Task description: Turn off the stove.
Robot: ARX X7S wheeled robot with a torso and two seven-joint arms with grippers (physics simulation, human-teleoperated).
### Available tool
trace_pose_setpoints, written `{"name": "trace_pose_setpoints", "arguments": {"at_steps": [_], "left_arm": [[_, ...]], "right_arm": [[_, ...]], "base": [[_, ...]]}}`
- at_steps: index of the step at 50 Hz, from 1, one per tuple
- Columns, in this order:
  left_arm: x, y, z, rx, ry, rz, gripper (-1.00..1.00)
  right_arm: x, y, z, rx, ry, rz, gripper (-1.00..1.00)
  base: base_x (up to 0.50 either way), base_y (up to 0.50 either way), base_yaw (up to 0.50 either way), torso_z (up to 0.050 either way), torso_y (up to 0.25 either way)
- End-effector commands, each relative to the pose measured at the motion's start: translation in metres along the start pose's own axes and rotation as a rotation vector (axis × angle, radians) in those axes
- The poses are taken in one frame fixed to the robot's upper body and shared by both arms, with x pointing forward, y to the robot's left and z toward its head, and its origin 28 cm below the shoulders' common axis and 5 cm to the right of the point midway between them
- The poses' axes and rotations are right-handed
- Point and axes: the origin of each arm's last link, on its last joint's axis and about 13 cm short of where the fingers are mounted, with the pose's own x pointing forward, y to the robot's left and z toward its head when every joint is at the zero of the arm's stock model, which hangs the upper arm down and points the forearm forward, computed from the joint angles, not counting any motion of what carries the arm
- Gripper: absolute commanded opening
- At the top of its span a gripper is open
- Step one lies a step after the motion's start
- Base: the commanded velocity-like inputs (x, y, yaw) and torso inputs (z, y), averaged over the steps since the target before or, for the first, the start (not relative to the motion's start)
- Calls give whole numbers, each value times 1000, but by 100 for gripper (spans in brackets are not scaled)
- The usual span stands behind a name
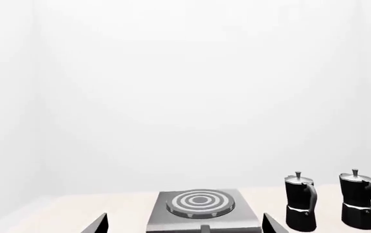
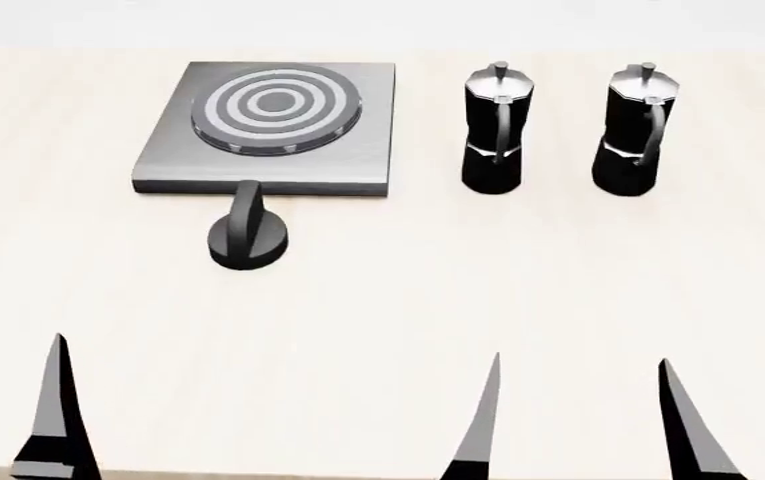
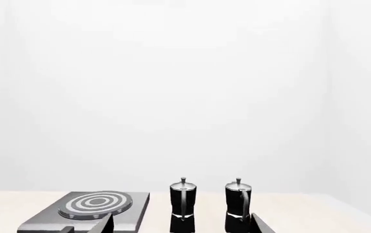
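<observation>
The stove is a square grey metal slab with concentric burner rings, on the pale table at the far left. Its round black knob lies just in front of it, with its raised bar pointing at the slab. My left gripper is open and empty, well short of the stove. The top of the knob just shows between its jaws. One left finger shows in the head view. My right gripper is open and empty, near the table's front edge, facing the pots.
Two black-and-silver moka pots stand side by side to the right of the stove. They also show in the right wrist view. The pale table stretches bare between the grippers and the knob.
</observation>
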Motion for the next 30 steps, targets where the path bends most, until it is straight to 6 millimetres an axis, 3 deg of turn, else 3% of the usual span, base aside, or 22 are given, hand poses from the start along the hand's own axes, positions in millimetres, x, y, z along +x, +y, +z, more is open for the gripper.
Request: {"name": "trace_pose_setpoints", "arguments": {"at_steps": [1,30], "left_arm": [[0,0,1,1,-6,3,100],[-1,0,-1,4,-3,5,100]], "right_arm": [[-1,-1,1,9,-18,-4,100],[-1,-1,0,11,-13,0,100]], "base": [[289,0,0,0,0],[299,0,0,0,0]]}}
